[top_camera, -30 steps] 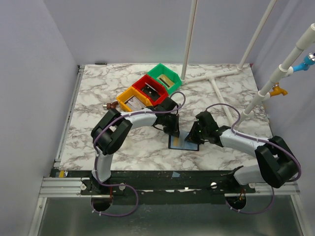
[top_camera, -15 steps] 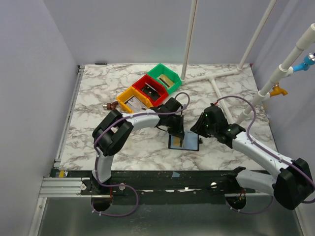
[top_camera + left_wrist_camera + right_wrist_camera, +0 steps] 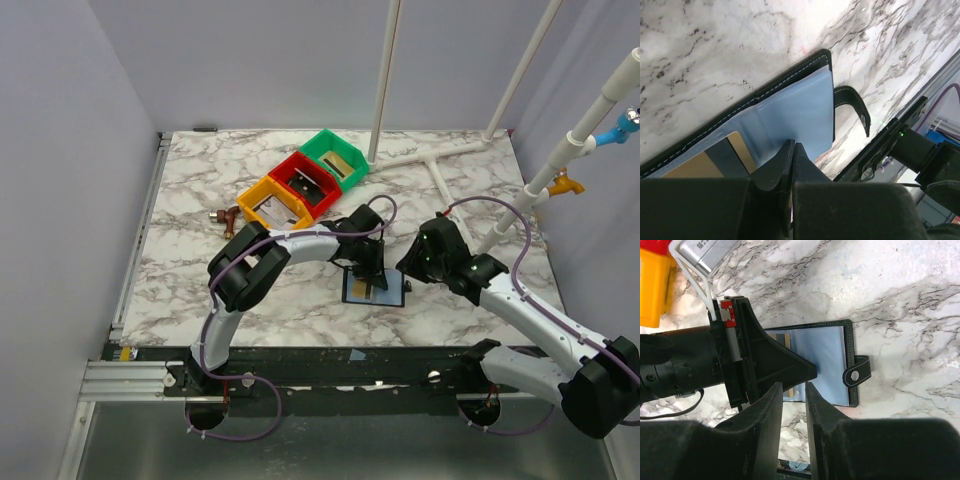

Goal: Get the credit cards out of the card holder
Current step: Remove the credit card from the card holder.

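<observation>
The card holder [image 3: 390,290] lies open on the marble table, bluish inner faces up, its snap strap [image 3: 856,375] sticking out to the right. A tan-gold credit card [image 3: 695,167] sits in its left pocket and also shows in the top view [image 3: 372,290]. The pale whitish card is not visible. My left gripper [image 3: 792,146] is shut, its tips resting on the blue inner face [image 3: 790,110] near the fold. My right gripper [image 3: 794,387] hovers by the holder's far right corner, jaws slightly apart and empty; in the top view it [image 3: 405,268] is just right of the holder.
Yellow [image 3: 250,195], red [image 3: 290,165] and green [image 3: 325,138] bins stand in a diagonal row behind the left arm. A small brown object [image 3: 225,214] lies left of the yellow bin. White pipes [image 3: 440,155] cross the back right.
My right gripper has lifted off the card holder and drawn back to the right. My left gripper has shifted right, onto the holder's inner face.
</observation>
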